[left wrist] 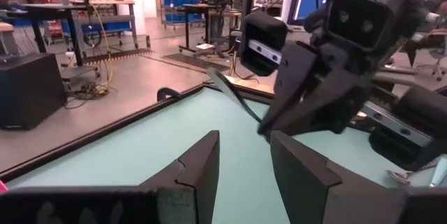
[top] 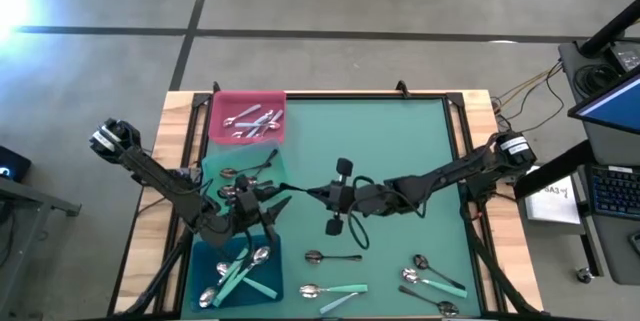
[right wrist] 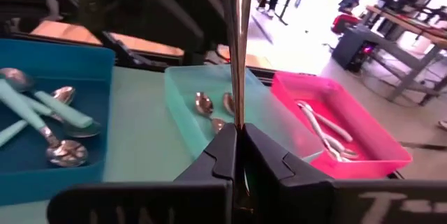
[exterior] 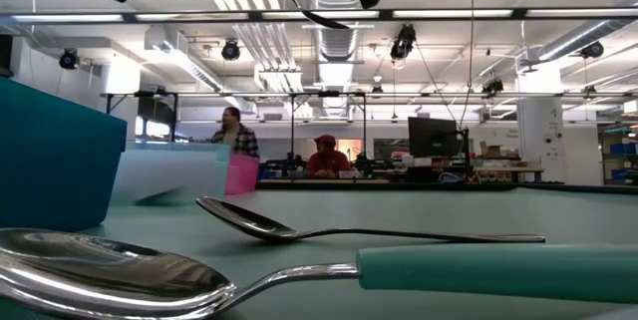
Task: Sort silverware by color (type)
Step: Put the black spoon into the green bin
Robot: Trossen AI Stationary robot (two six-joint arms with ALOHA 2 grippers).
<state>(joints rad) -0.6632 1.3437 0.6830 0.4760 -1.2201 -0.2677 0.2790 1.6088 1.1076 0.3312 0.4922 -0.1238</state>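
Right pincer (right wrist: pixel 239 155) clamps black-handled spoon (right wrist: pixel 237 42); long axis runs left-right.

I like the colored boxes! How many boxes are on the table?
3: the pink box at the far edge, the green box in the middle, the blue box nearest, all on the left.
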